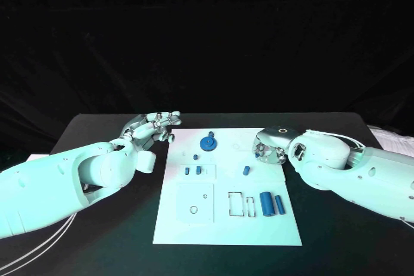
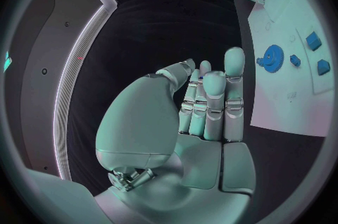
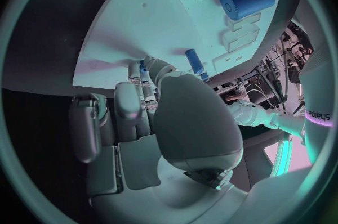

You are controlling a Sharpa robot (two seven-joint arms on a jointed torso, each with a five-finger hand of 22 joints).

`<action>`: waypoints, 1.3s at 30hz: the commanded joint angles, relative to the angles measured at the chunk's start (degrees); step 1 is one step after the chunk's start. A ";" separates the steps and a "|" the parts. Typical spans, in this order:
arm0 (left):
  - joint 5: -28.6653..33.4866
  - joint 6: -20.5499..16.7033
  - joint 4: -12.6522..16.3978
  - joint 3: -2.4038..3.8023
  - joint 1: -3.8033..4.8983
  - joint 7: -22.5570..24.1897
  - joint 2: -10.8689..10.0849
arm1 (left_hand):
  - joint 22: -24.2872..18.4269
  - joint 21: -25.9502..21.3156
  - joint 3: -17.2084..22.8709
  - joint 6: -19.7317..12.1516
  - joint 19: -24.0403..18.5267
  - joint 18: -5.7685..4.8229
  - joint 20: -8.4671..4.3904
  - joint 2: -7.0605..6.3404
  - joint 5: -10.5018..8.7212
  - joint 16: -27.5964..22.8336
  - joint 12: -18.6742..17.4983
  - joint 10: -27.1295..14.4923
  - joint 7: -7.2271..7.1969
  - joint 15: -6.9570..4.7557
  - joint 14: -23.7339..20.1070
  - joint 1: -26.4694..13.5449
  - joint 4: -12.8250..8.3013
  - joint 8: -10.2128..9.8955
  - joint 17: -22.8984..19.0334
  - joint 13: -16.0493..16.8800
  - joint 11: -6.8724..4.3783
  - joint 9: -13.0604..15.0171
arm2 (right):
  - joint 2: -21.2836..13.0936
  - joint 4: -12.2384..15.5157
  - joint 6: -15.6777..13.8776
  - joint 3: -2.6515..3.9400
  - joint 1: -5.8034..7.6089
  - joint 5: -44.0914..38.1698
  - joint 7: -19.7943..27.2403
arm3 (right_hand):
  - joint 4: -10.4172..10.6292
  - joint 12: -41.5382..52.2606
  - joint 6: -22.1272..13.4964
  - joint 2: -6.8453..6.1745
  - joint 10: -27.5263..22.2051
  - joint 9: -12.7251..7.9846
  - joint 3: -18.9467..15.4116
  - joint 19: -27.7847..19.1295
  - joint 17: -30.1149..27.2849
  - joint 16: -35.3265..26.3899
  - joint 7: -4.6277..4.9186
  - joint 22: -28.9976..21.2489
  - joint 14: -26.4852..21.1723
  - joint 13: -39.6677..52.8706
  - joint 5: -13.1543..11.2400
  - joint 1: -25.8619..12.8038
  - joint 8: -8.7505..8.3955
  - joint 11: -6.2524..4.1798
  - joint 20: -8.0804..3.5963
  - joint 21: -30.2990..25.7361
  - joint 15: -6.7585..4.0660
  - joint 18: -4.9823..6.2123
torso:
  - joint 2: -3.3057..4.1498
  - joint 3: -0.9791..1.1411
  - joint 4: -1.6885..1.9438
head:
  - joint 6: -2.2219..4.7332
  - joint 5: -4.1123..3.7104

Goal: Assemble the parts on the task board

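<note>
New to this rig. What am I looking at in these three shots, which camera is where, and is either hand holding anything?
It is a two-armed robot at a black table, each white arm ending in a silver many-fingered hand. One picture comes from a camera on its head, looking down. The two round pictures come from fisheye cameras at the wrists, behind each hand.

On the table lies the white task board. On it are small blue parts: a gear, two cylinders lying side by side, and a few small blocks.

The left hand is beside the board's far left corner, fingers together, holding nothing. The right hand is at the board's right edge; whether it pinches something I cannot tell.
</note>
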 commanded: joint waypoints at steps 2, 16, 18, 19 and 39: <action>0.69 1.12 0.12 0.03 -0.01 0.83 -0.04 | -0.04 -0.38 -0.40 0.35 -0.23 0.53 -0.04 0.66 -0.18 -0.39 0.34 -0.30 0.08 0.03 -0.41 0.09 0.03 0.37 -0.05 0.05 0.02 -0.03 | 0.55 -0.48 1.75 -0.24 -0.46 -0.68 0.05 | -0.08 -0.03 0.72 0.55 0.84 0.04 0.81 -0.06 -0.09 -0.14 -0.06 6.01 1.53 -0.68 -0.57 -0.51 0.23 -0.17 -0.49 -0.17 0.18 1.14 | -0.03 -0.01 0.00 | -0.07 0.07; 0.69 0.93 0.13 0.02 -0.01 0.49 -0.17 | -0.25 -0.66 -0.60 0.26 -0.28 0.56 -0.06 0.70 -0.16 -0.43 0.57 -0.49 0.09 0.02 -0.50 0.23 -0.14 0.40 -0.18 0.13 0.02 -0.06 | 1.62 -1.19 2.68 -0.34 -0.88 -1.97 -1.10 | -3.02 0.63 4.17 1.83 5.16 0.95 3.93 1.15 -1.67 -0.50 -0.43 7.67 1.74 -1.83 -2.61 0.78 1.18 -1.02 -1.06 0.90 -0.48 0.71 | -0.02 -0.01 -0.01 | -0.30 0.18; 0.69 0.91 0.11 0.02 -0.01 0.43 -0.18 | -0.25 -0.66 -0.61 0.26 -0.28 0.56 -0.06 0.70 -0.16 -0.43 0.58 -0.49 0.09 0.02 -0.50 0.23 -0.14 0.40 -0.18 0.13 0.02 -0.07 | 1.57 -1.06 2.18 -0.35 -0.93 -2.41 -1.44 | -3.38 0.61 4.37 1.98 5.53 1.05 4.31 1.26 -1.72 -0.43 -0.42 7.83 1.77 -1.90 -2.90 0.88 1.21 -1.07 -1.10 1.01 -0.54 0.67 | -0.05 -0.01 -0.03 | -0.29 0.17; 0.69 0.91 0.10 0.02 -0.01 0.40 -0.18 | -0.28 -0.70 -0.66 0.19 -0.26 0.56 -0.07 0.71 -0.15 -0.42 0.65 -0.57 0.10 0.01 -0.51 0.30 -0.21 0.38 -0.20 0.16 0.02 -0.08 | 1.51 -0.96 1.78 -0.35 -0.96 -2.66 -1.62 | -3.56 0.58 4.42 2.05 5.66 1.09 4.51 1.31 -1.76 -0.40 -0.40 7.90 1.78 -1.94 -3.04 0.92 1.20 -1.07 -1.11 1.06 -0.56 0.65 | -0.06 -0.01 -0.04 | -0.29 0.16; 0.69 1.31 -0.64 0.01 -0.05 0.00 0.08 | -0.51 -1.00 -0.90 -0.02 -0.26 0.57 -0.08 0.74 -0.12 -0.51 0.99 -0.91 0.16 0.03 -0.62 0.57 -0.53 0.39 -0.53 0.27 0.07 -0.13 | -0.89 3.66 -5.02 0.21 -0.66 -3.24 -3.48 | -5.36 -0.17 4.58 1.80 6.49 1.45 6.95 1.60 -2.33 -0.09 0.08 8.35 1.76 -2.60 -4.75 0.20 0.75 -0.71 -0.99 1.36 -0.37 0.54 | -0.07 0.00 -0.09 | 0.32 0.38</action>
